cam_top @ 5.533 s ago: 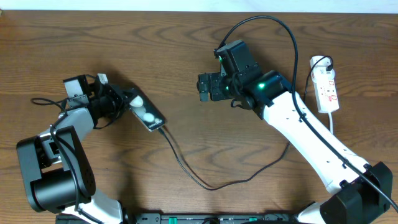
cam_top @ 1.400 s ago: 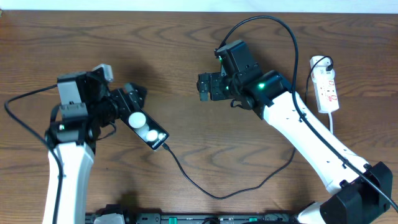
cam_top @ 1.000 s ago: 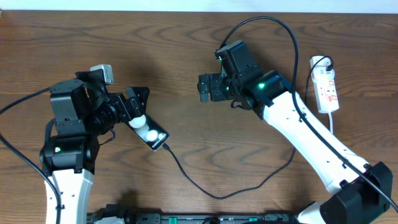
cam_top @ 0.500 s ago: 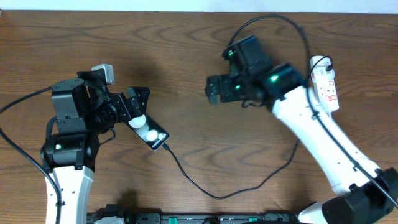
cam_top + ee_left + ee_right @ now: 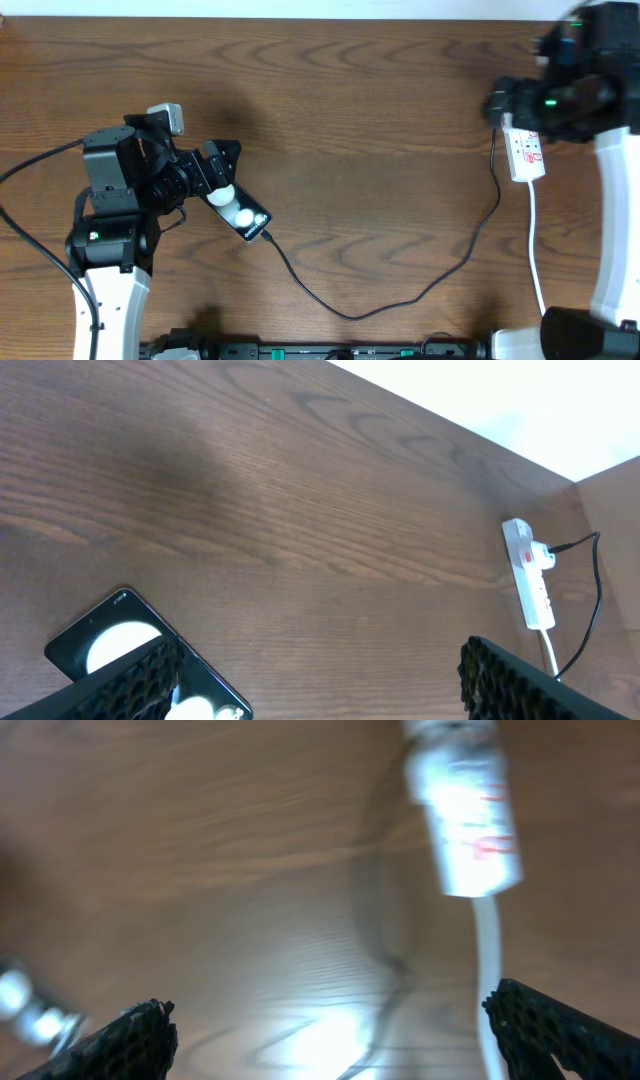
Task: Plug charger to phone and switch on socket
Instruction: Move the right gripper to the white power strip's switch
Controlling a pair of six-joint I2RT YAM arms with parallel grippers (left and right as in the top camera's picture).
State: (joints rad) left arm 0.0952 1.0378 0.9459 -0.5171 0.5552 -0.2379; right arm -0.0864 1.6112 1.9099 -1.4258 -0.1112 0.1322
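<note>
The phone (image 5: 243,210) is a black slab with two white blobs, lying slantwise left of the middle. My left gripper (image 5: 214,165) hovers open over its upper end; in the left wrist view the phone (image 5: 108,648) lies by the left finger (image 5: 130,682). The charger (image 5: 350,315) is a thin black cable that meets the phone's lower right end, loops along the front and rises to the socket (image 5: 527,155), a white strip with red marks at far right. My right gripper (image 5: 505,101) is open high above the socket's top end. The right wrist view is blurred and shows the socket (image 5: 466,820) ahead of the jaws.
The socket's white cord (image 5: 535,245) runs down the right side toward the front edge. The socket (image 5: 527,575) also shows far off in the left wrist view. A white wall edges the back of the wooden table (image 5: 360,90).
My right arm has swung from the middle of the table far to the right, over the socket. The left arm, the phone and the cable have stayed put.
</note>
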